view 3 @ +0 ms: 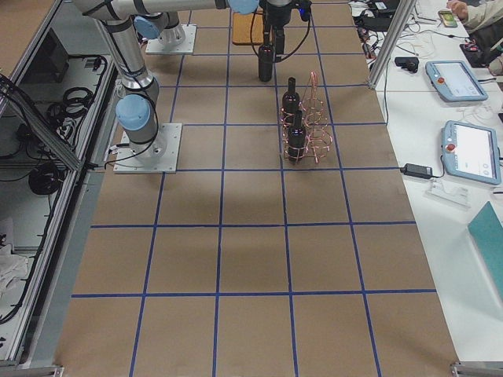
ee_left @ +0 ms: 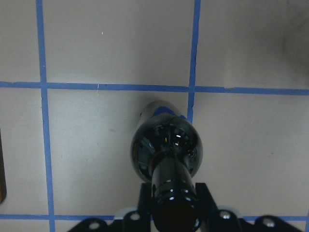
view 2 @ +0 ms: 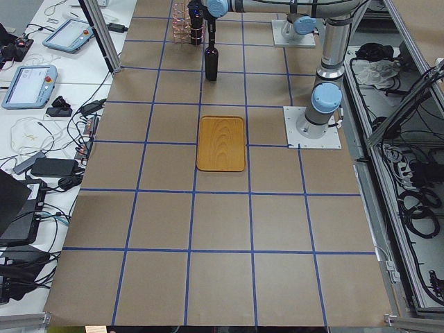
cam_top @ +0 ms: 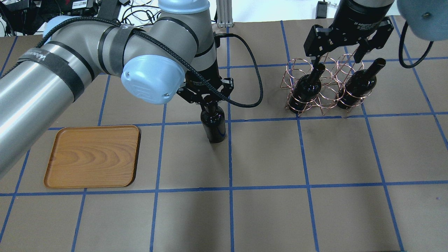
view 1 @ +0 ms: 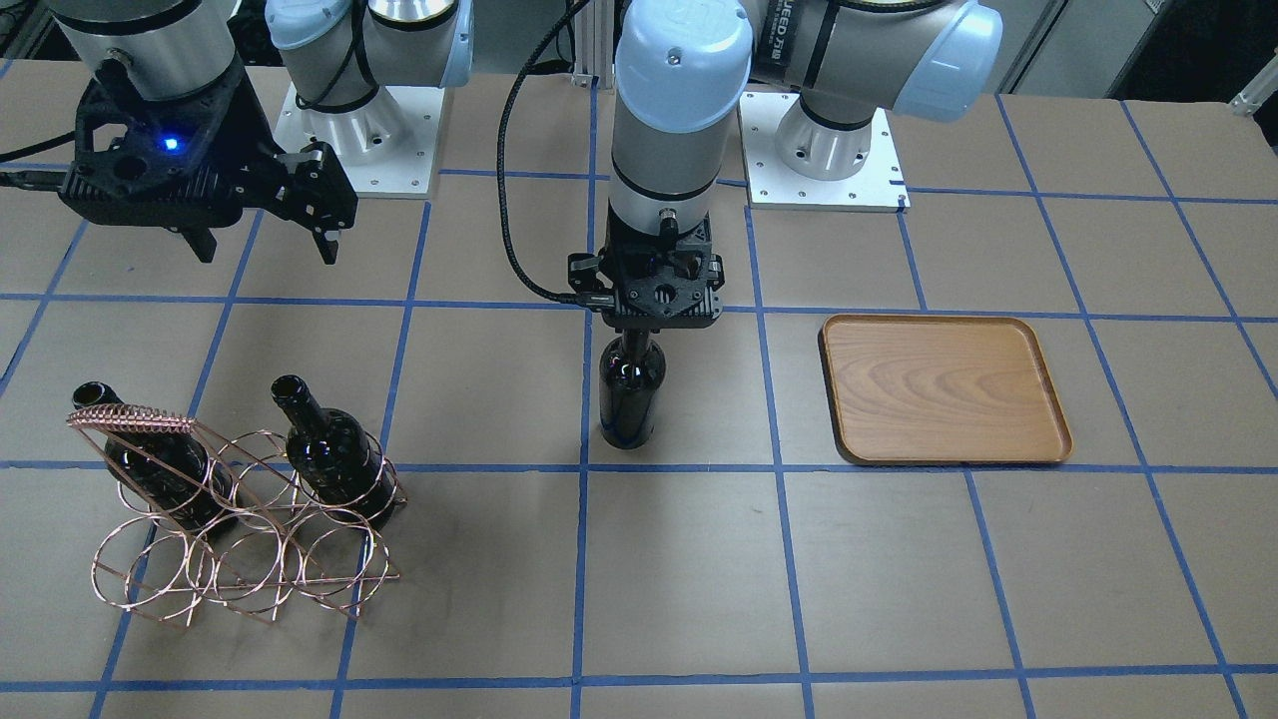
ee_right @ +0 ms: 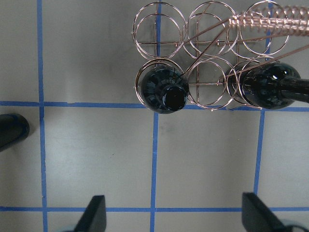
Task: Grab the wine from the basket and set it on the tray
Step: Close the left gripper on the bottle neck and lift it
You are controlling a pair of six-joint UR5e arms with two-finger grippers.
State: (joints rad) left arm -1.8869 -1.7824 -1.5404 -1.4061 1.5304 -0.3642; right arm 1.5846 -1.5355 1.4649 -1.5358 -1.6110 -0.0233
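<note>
The left gripper (view 1: 631,338) had its jaws closed on the neck of the wine (view 1: 627,394), just under the lipped mouth. The bottle hung or stood upright below it. Whether its base touched the table (view 1: 699,579) could not be told.

The bottle was well apart from the tray (view 1: 944,389), on the side of the tray that faced the basket (view 1: 135,417). The step in hand looked to be the carry to the tray. It probably called for a firm hold on the smooth glass, since the lip was the only stop against slipping. The base would also need to rise above the tray's low rim before it crossed. A slow, level move would keep the heavy body from swinging under the neck. The jaws should stay closed until the base sat flat inside the rim.

The right gripper (cam_top: 338,58) had its jaws spread wide and held nothing. It hovered over the basket, far from the tray and beyond the held bottle.

The tray held nothing. The basket, the thing farthest from the tray, held two more dark bottles (view 1: 334,454) (view 1: 165,459), each slanted through its rings with the neck up. In the right wrist view the ring between them was unfilled, as was the row of three rings behind.
</note>
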